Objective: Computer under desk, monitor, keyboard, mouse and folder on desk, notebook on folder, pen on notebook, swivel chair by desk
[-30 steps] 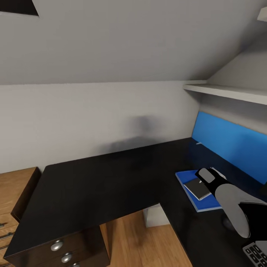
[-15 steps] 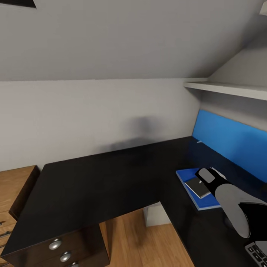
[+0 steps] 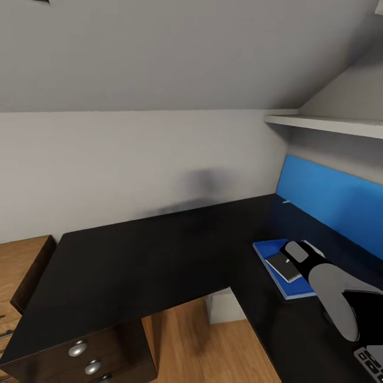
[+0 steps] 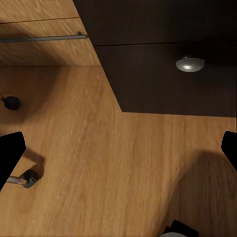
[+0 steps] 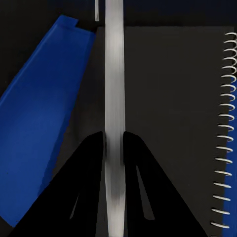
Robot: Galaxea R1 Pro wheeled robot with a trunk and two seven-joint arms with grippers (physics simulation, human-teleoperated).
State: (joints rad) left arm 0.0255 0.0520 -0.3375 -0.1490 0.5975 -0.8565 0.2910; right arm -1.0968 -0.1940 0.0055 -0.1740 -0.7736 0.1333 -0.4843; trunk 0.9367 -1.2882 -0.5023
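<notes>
Right wrist view: right gripper (image 5: 114,143) pinched onto the pen (image 5: 114,98), a thin white stick running straight out between the two black fingers (image 5: 89,168), both pressed on its sides. Directly under it the notebook (image 5: 173,98), dark cover, wire spiral binding (image 5: 224,128) along one edge. Notebook lies on the folder (image 5: 39,128), bright blue, showing on one side and as a sliver past the spiral. Whether the pen touches the cover cannot be told. No readable writing or brand on pen, notebook or folder.

Head view: right gripper (image 3: 296,251) at the end of a grey and black forearm, over the notebook (image 3: 283,266), which sits on the folder (image 3: 276,266) on the right wing of the desk (image 3: 138,260). Keyboard (image 3: 369,361) corner at the bottom right edge of the view, on the desk, nearer than the folder; key legends too small to read. Computer (image 3: 221,308), pale box, partly seen under the desk at the inner corner. Black drawer unit (image 3: 80,361) with round silver knobs at lower left, wooden cabinet (image 3: 21,260) beside it. Blue back panel (image 3: 330,205) behind the folder, white shelf (image 3: 324,125) above, grey wall beyond.

Left wrist view: left gripper (image 4: 118,153) spread wide, black fingertips at opposite edges, nothing between. Below it wood floor (image 4: 98,163), a black drawer front with a silver knob (image 4: 190,63), chair casters (image 4: 28,178).
</notes>
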